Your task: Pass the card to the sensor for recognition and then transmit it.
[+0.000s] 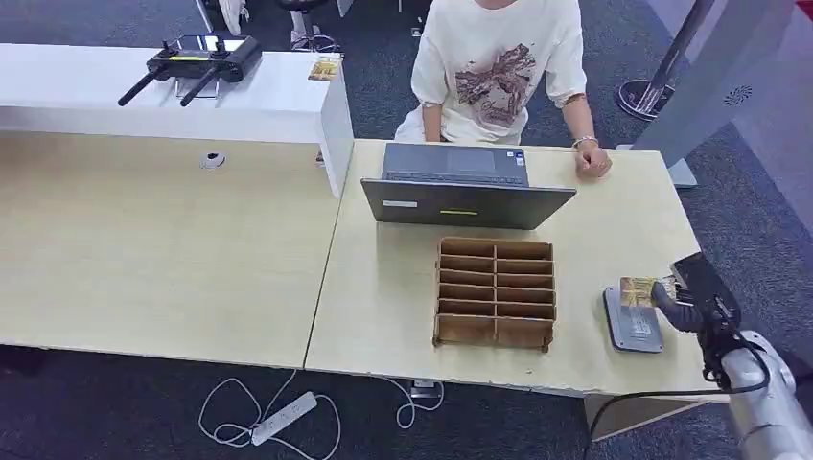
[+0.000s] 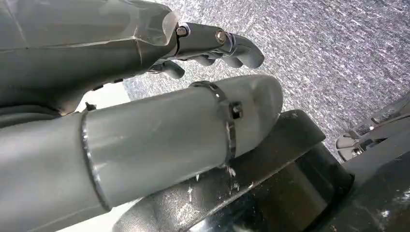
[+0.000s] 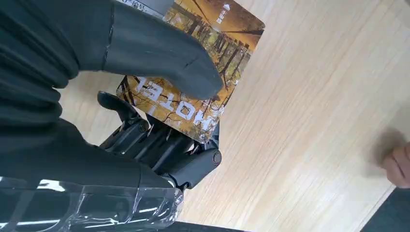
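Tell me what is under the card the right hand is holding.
In the head view the card, held by the right hand, sits over the far end of the grey sensor pad on the table. The pad's surface beneath the card is covered; contact cannot be judged.

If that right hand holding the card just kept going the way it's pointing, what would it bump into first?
Probably the grey sensor: the right hand points left across the table, its card above the pad's far end. Height is unclear; passing over, the wooden organizer comes next.
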